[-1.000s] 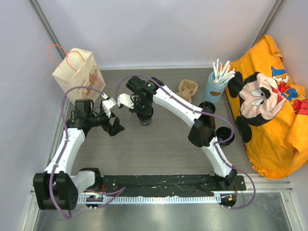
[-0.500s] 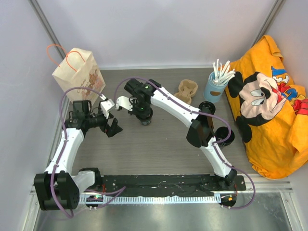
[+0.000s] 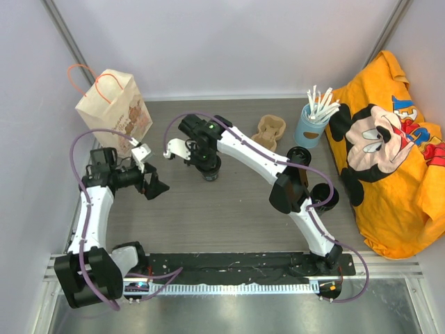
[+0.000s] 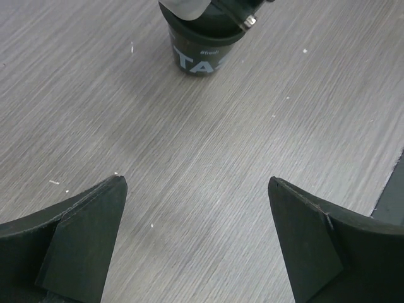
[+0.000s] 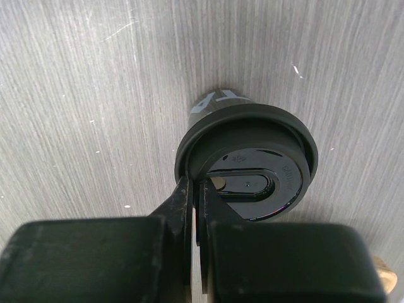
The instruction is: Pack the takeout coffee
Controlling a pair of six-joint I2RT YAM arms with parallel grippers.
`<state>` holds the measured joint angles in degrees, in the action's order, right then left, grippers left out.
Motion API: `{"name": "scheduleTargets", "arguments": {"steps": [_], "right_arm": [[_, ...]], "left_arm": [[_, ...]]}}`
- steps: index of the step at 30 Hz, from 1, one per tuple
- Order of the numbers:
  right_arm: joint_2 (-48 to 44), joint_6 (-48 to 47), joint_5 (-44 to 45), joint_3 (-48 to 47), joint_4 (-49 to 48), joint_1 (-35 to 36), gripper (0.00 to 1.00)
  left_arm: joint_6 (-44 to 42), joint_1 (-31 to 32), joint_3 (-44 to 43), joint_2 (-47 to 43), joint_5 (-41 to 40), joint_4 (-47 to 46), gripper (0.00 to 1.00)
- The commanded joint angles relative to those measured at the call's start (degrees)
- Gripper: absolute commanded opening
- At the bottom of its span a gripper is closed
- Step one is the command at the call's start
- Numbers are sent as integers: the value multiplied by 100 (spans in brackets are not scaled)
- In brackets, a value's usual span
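The takeout coffee [image 3: 211, 172] is a small black cup with a black lid and white lettering, standing upright mid-table. My right gripper [image 3: 207, 161] is over it. In the right wrist view the gripper [image 5: 201, 189] is shut on the near left rim of the cup's lid [image 5: 252, 164]. My left gripper [image 3: 154, 186] is open and empty, to the left of the cup and apart from it. In the left wrist view the cup [image 4: 202, 47] shows at the top edge, far ahead of the gripper [image 4: 197, 189]. The cardboard carrier [image 3: 271, 129] lies at the back.
A paper bag [image 3: 111, 104] with orange handles stands at the back left. A blue cup of white sticks [image 3: 311, 125] stands right of the carrier. Two more black cups [image 3: 299, 154] [image 3: 327, 197] sit by the right arm. An orange Mickey cloth [image 3: 389, 139] covers the right side.
My left arm has drawn back to the left, away from the cup. My right gripper stays shut on the cup's lid, nearly in place.
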<state>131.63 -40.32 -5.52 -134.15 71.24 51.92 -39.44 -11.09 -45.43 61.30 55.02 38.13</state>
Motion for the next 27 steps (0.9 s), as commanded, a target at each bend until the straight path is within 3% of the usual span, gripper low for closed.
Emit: {"name": "scheduleTargets", "arguments": {"steps": [1,6,27], "right_arm": [[-305,59,174,-94,-181,29,3],[-323,59,270,-59,-207,29,3],[-305,-3,218,-24,-40,37,4]], "left_arm": [[-327,-402,-379,-171,992,484,100],[-714,-613,-397,-197,1238,863,100],[-820,-824,-353,-153,1476,924,100]]}}
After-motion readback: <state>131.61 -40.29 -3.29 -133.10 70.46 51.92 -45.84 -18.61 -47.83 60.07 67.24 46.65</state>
